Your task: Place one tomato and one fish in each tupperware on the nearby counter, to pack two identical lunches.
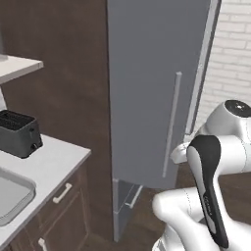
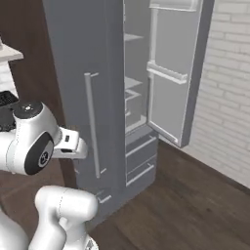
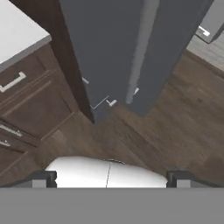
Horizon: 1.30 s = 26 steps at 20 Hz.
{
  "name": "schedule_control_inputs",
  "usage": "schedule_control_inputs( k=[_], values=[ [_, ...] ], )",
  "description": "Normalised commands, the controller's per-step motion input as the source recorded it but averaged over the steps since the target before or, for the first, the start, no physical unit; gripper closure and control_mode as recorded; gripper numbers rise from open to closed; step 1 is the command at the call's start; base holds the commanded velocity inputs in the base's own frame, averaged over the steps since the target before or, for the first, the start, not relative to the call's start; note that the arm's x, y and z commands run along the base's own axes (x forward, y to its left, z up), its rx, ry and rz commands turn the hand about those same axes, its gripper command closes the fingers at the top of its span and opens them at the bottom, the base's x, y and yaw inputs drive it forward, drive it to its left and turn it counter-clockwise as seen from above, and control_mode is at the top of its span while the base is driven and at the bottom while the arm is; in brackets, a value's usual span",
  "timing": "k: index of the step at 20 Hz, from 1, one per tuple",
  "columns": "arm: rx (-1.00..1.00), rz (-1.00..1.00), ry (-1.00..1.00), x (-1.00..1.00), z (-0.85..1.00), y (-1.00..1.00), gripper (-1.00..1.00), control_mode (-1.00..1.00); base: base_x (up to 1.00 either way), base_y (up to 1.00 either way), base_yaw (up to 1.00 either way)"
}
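A tall grey fridge stands ahead of the fingers, its right door swung open on bare shelves, its left door bearing a long silver handle. Dark wood panelling lies left, white brick wall right, dark plank floor beneath. A black toaster sits far left.

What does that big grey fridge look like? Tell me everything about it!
The fridge is tall, flat-fronted and grey, like smooth metal. Its right door stands swung open, showing pale shelves inside with nothing visible on them, and racks on the door's inner side. The left door is partly open and has a long silver handle. Two drawers with silver handles sit at the bottom. It stands on the dark wooden floor, against brown cabinets on its left and near a white brick wall.
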Motion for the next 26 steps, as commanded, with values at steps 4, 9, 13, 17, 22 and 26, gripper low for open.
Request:
schedule_control_inputs(
  k=[4,9,13,17,22,26],
  values=[
    [0.00,0.00,0.00,0.00,0.00,0.00,-1.00,1.00,0.53,-0.10,-0.79],
    [0.00,0.00,0.00,0.00,0.00,0.00,-1.00,1.00,0.59,-0.47,-0.72],
    [0.00,0.00,0.00,0.00,0.00,0.00,-1.00,1.00,0.60,-0.60,-0.68],
    [0.00,0.00,0.00,0.00,0.00,0.00,-1.00,1.00,0.65,-0.59,-0.55],
    [0.00,0.00,0.00,0.00,0.00,0.00,-1.00,1.00,0.93,-0.17,-0.02],
    [0.00,0.00,0.00,0.00,0.00,0.00,-1.00,1.00,0.96,0.00,0.69]
  ],
)
